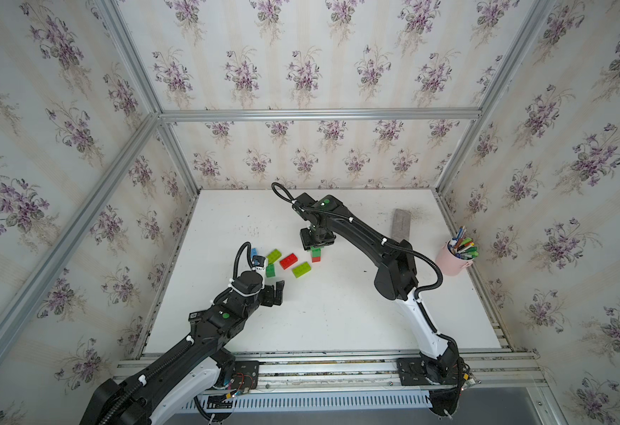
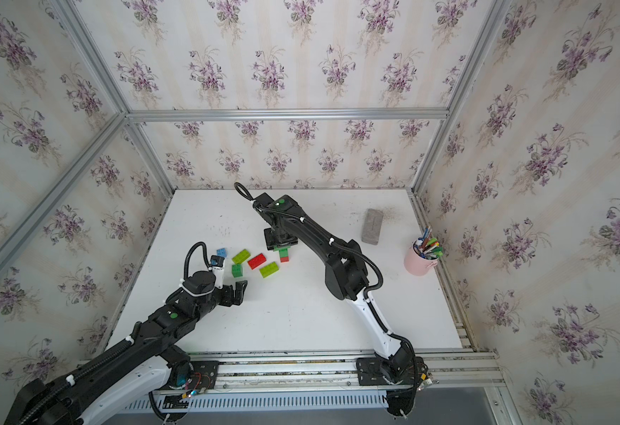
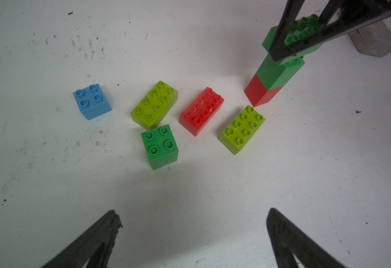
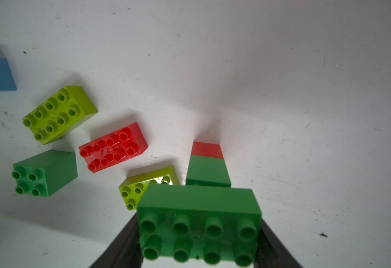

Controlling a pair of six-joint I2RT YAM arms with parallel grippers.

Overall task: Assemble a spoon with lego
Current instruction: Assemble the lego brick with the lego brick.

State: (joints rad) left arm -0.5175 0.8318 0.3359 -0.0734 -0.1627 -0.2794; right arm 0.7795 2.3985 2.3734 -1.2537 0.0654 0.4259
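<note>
Right wrist view: right gripper (image 4: 199, 219) clamps green oblong brick (image 4: 197, 201) atop spoon stem (image 4: 207, 162).
Left gripper (image 3: 193, 212): fingers wide apart.
Loose lego (image 3: 201, 111): beside stem, mid-table.
Sticker (image 1: 193, 315): we cannot read it.
Table (image 1: 338, 316): bare toward near edge.

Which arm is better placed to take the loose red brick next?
Left: the left gripper is open and empty, facing the red brick; the right gripper is shut on the dark green oblong brick atop the stack.
</note>
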